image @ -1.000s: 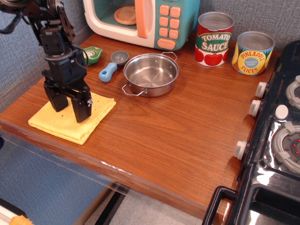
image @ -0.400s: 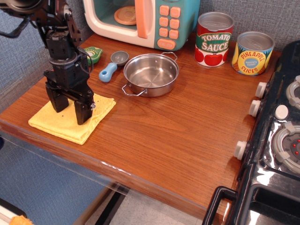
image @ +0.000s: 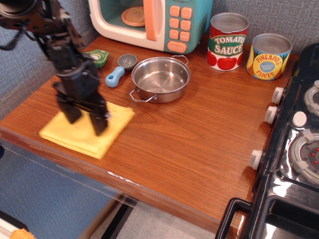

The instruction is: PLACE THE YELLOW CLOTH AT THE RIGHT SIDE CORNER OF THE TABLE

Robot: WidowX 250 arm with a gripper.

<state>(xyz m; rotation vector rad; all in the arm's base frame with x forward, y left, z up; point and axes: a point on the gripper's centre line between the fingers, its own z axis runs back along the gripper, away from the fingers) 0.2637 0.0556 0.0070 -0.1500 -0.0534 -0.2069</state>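
Note:
The yellow cloth (image: 115,123) lies flat on the table (image: 199,144) near its front left edge. My gripper (image: 85,123) stands upright over the cloth, blurred by motion. Its two fingers are spread apart, with their tips down on the fabric. They hide the cloth's middle. The steel pan (image: 160,78) sits just behind and to the right of the cloth, apart from it.
A blue scoop (image: 118,71) and a small green item (image: 98,57) lie behind the cloth. A toy microwave (image: 149,20) and two cans (image: 227,42) (image: 269,56) stand along the back. The black toy stove (image: 299,149) bounds the table's right side.
The gripper and the yellow cloth have both shifted to the right by a small amount, and the cloth's right corner now reaches further toward the pan. The finger spread looks unchanged.

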